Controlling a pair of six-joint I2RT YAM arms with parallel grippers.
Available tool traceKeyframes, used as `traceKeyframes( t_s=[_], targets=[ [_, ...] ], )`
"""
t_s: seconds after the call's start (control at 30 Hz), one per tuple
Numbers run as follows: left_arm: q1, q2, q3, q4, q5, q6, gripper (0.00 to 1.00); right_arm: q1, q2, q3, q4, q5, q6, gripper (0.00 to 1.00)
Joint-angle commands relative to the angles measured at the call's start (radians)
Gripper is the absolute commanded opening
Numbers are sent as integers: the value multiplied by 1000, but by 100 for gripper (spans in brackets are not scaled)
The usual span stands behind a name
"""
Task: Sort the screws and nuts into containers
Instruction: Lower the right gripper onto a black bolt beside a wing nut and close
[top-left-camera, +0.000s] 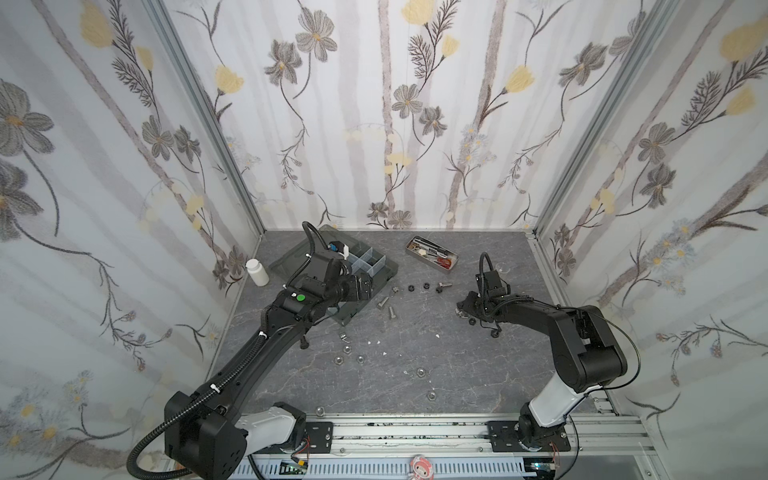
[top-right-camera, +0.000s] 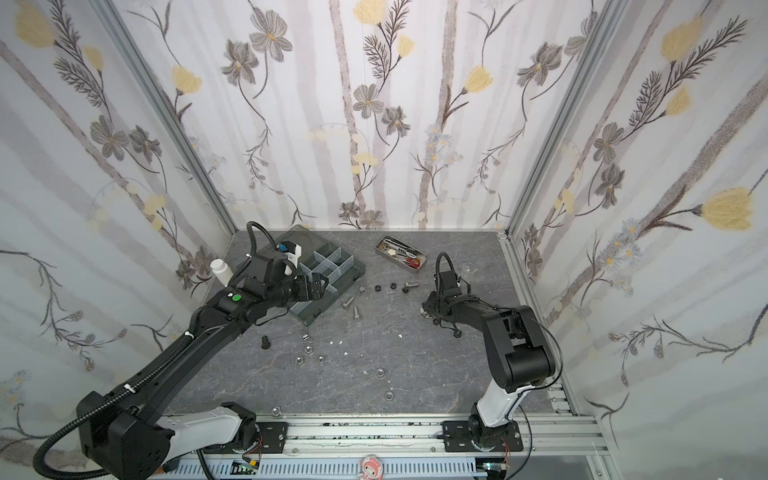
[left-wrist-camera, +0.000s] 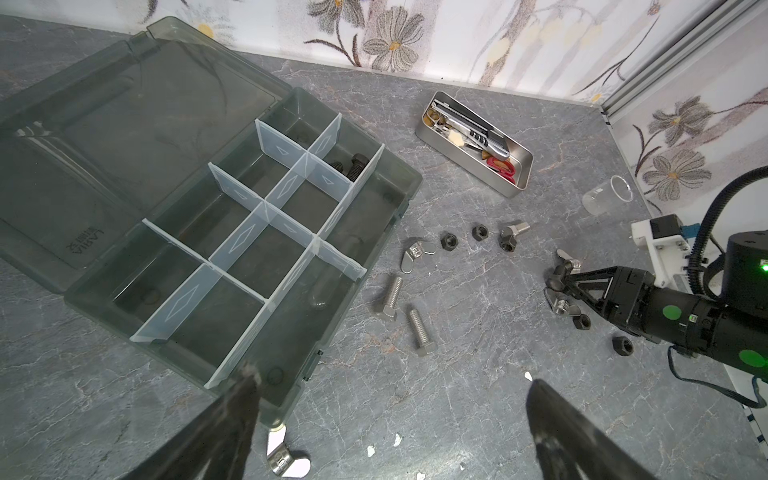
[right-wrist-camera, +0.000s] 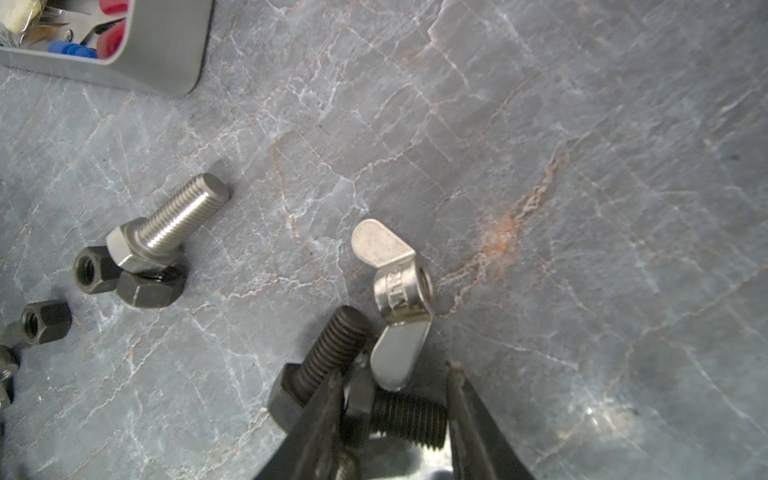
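Nearest the rail, found a loose scatter of silver nuts (top-left-camera: 420, 372) on the grey marbled table (top-left-camera: 478, 374): shiny little hex rings, hole through the middle, well apart from each other. Just past those, spotted a stray screw (top-left-camera: 304, 344), black and stubby, lying beside the left arm.

Further in, caught the right gripper (right-wrist-camera: 395, 372) low on the table, jaws partway apart and straddling a black screw (right-wrist-camera: 409, 419) lying crosswise between the fingers (coarse thread, hex head, very matte). Couldn't tell whether actually pinched or only bracketed. Right up against that screw: a bright wing nut (right-wrist-camera: 399, 299).

Toward the middle, noticed two silver screws (left-wrist-camera: 420, 332) flat on the table near the box, then two black nuts (left-wrist-camera: 449, 242) and a propped screw (right-wrist-camera: 166, 232), silver, head resting on another dark nut.

Found the left gripper (left-wrist-camera: 392, 380) hovering above the edge of the organizer box (left-wrist-camera: 299, 332), jaws spread wide, gripping nothing.

Box itself: dark grey, smoky lid (left-wrist-camera: 145, 124) laid open, whitish dividers (left-wrist-camera: 245, 237) marking out the containers (left-wrist-camera: 216, 307). Saw two sorted screws (left-wrist-camera: 353, 166), black, in one far compartment.

Furthest back, a metal tin (left-wrist-camera: 457, 164) of tools, plus a white bottle (top-left-camera: 257, 272) off by the left wall.
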Motion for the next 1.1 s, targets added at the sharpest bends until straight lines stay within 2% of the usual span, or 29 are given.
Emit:
traceKeyframes(
  t_s=[0.0, 0.47, 0.73, 0.87, 1.07],
  targets=[
    [1, -6, -3, 29, -9, 5, 100, 5, 11, 13, -6, -4, 2, 41],
    [1, -11, -7, 28, -13, 7, 100, 20, 3, 22, -59, 2, -14, 56],
    [1, -10, -8, 30, -10, 7, 100, 30, 4, 19, -69, 0, -13, 58],
    [1, -11, -8, 30, -10, 7, 100, 30, 19, 30, -68, -3, -13, 52],
    [1, -11, -9, 30, -13, 7, 100, 30, 34, 50, -69, 0, -17, 39]
  ],
)
